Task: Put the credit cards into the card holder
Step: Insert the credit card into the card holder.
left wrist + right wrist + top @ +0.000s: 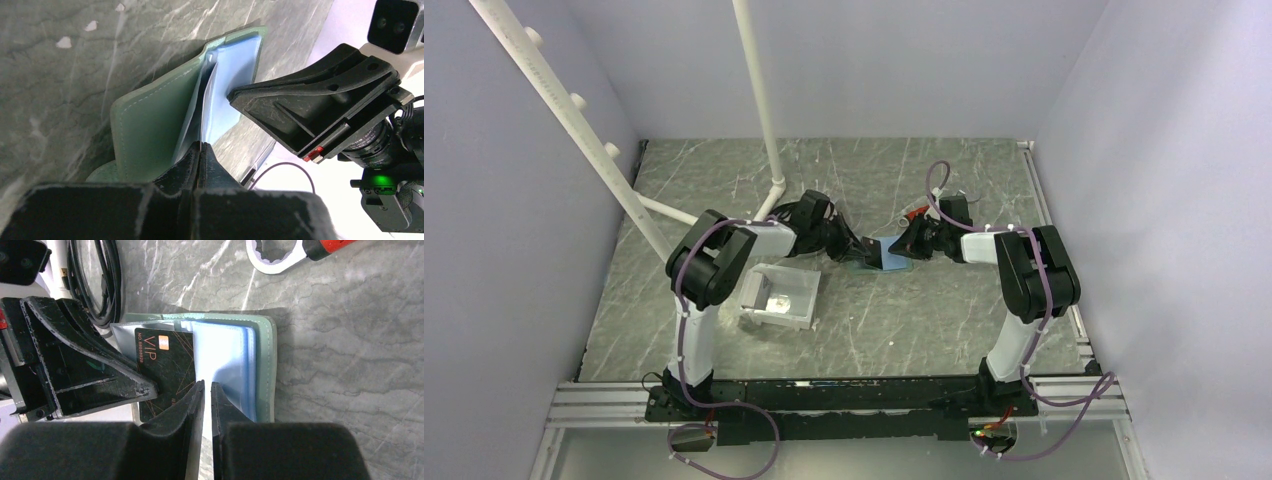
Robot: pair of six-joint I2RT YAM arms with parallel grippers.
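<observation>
Because the grey-green folding card holder (pixel 886 256) lies open near the middle of the table (pixel 944 320), slightly toward its far edge, the top view shows the left arm (pixel 764 238) and the right arm (pixel 999 248) stretched low and inward. Their wrists meet over it from 2 sides.

From the left wrist, the left gripper (pixel 200 147) is fully closed on a dark credit card. The green cover stands tilted off the table, so the pale-blue pockets fan apart.

From the right wrist, the right gripper (pixel 207 387) stands narrow. A pale-blue pocket leaf runs up into its slim gap, so I judge it pinches this leaf. The dark plastic credit card (pixel 167 365) marked VIP is held in the left gripper over the holder's left half, its right edge at the pocket mouth. Whether it is already under the film, I cannot tell. A red-handled steel wrench (pixel 280 255) lies beyond, toward the far edge.

To do this step well, I think the pocket mouth must be held open and the holder steady. The card should slide in flat and straight, without bending.
</observation>
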